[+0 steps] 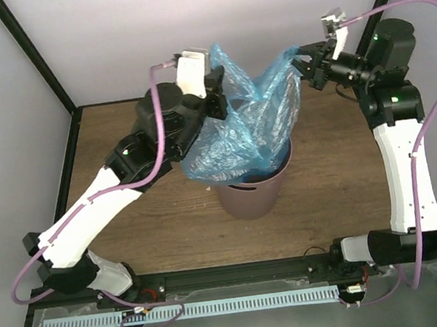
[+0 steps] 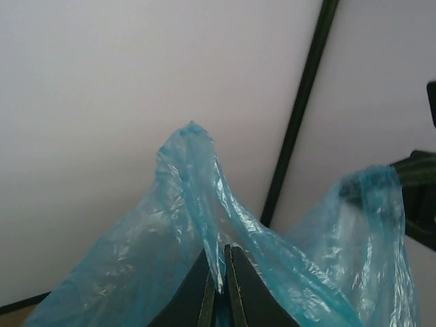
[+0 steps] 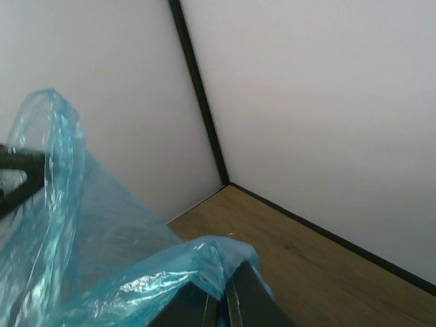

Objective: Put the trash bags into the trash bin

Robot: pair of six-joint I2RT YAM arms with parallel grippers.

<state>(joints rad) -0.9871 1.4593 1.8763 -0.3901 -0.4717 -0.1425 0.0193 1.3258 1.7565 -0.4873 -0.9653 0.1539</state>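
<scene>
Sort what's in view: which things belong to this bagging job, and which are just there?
Job: trash bag, pinched by the left gripper and the right gripper; trash bin beneath it.
Just there: wooden table; purple cables; black frame posts.

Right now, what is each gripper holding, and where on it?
Both are shut on the bag. The left gripper pinches a fold of its top edge, and the right gripper pinches the opposite top corner. The bag's lower part hangs over the bin.
</scene>
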